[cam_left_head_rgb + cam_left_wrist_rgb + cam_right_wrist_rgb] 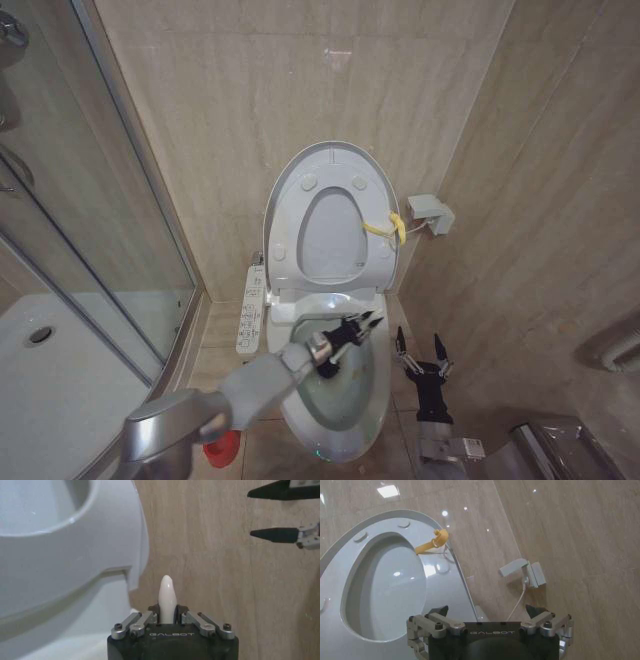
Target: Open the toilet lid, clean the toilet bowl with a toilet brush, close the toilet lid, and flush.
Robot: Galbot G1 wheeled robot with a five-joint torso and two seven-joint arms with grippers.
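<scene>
Toilet bowl point(340, 400) first, our landmark: white, lid up. Behind it the toilet lid point(330, 215) stands raised against the wall with the seat ring point(335, 235) folded onto it. Over the bowl's rear half hangs the left gripper point(362, 325), fingers pinched tight on the toilet brush point(166, 596) handle (the dark bristle head can be seen in the bowl just below). Just right of the bowl waits the right gripper point(420, 352), fingers spread, empty. Scrubbing well means keeping the head inside the rim, sweeping the wall steadily.
</scene>
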